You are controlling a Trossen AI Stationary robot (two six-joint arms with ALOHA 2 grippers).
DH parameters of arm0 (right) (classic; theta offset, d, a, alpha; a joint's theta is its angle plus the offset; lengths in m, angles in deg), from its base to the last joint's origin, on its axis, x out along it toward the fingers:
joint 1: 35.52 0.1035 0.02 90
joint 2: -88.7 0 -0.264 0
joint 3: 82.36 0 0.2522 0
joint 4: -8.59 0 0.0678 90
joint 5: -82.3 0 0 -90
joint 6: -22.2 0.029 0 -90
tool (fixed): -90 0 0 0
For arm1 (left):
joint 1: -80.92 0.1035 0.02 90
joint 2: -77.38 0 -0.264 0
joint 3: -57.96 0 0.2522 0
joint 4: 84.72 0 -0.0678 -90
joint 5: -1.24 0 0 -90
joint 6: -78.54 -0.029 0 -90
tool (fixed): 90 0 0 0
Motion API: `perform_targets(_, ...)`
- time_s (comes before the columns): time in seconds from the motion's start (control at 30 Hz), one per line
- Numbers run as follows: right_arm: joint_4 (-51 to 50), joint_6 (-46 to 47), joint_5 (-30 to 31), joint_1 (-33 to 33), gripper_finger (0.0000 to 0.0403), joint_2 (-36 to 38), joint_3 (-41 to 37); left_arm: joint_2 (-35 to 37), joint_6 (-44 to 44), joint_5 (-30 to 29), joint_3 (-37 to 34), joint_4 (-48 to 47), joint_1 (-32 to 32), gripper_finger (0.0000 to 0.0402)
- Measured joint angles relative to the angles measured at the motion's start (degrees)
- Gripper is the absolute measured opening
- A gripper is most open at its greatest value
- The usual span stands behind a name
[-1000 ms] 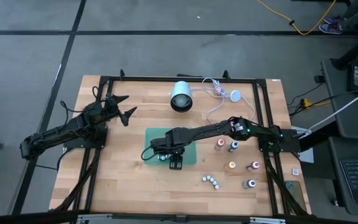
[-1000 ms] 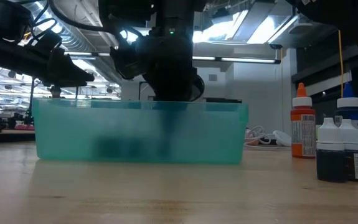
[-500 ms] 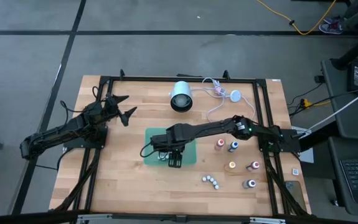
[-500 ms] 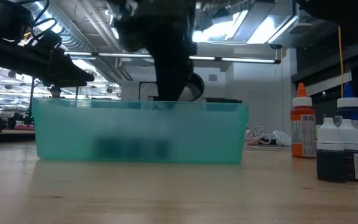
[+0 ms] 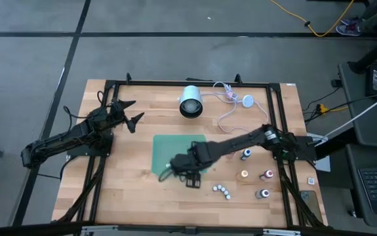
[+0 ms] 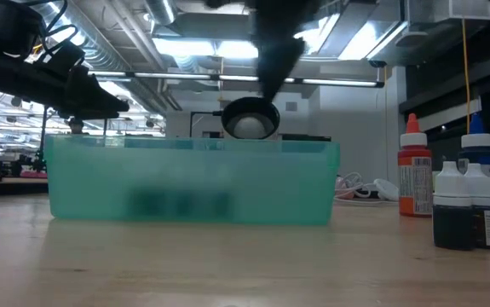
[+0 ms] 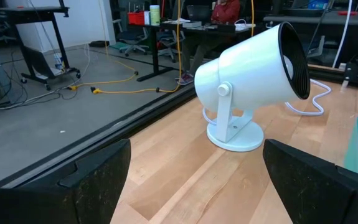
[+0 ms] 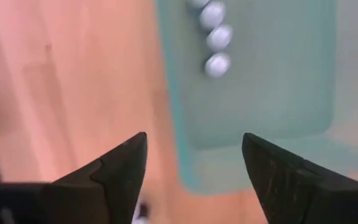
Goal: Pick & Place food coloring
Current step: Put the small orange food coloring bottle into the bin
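Several white-capped food coloring bottles (image 8: 215,38) lie in a row inside the teal bin (image 5: 168,149) at frame centre. Over its lower right corner, the right tool (image 5: 193,178) hangs open and empty. More bottles (image 5: 244,174) stand lower right on the wooden surface (image 5: 129,190); a white lamp (image 5: 191,102) sits above.

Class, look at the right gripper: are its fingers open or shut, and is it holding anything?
Open and empty. In the right wrist view the right gripper has two dark fingers spread apart, with only the teal tray between them.
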Motion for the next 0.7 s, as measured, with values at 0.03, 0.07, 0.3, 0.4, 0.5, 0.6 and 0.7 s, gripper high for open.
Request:
perform_targets(0.03, 0.8, 1.3, 0.1, 1.0, 0.0269, 1.5, -2.3, 0.0, 0.0, 0.0, 0.0, 0.0, 0.0, 0.0361)
perform_targets(0.07, 1.5, 2.7, 0.2, 1.9, 0.0273, 3.0, -4.6, 0.0, 0.0, 0.0, 0.0, 0.0, 0.0, 0.0361)
perform_targets(0.3, 4.3, 20.8, 0.2, 9.3, 0.0273, 11.3, -18.9, 0.0, 0.0, 0.0, 0.0, 0.0, 0.0, 0.0361)
perform_targets(0.4, 4.6, 27.5, -0.5, 12.3, 0.0269, 12.3, -22.7, 0.0, 0.0, 0.0, 0.0, 0.0, 0.0, 0.0361)
perform_targets(0.5, 4.7, 32.1, -1.2, 15.2, 0.0268, 12.4, -24.6, 0.0, 0.0, 0.0, 0.0, 0.0, 0.0, 0.0361)
perform_targets(0.6, 4.8, 35.7, -1.6, 17.3, 0.0268, 12.5, -25.6, 0.0, 0.0, 0.0, 0.0, 0.0, 0.0, 0.0361)
perform_targets(0.7, 5.1, 39.1, -1.6, 18.9, 0.0268, 12.5, -26.5, 0.0, 0.0, 0.0, 0.0, 0.0, 0.0, 0.0361)
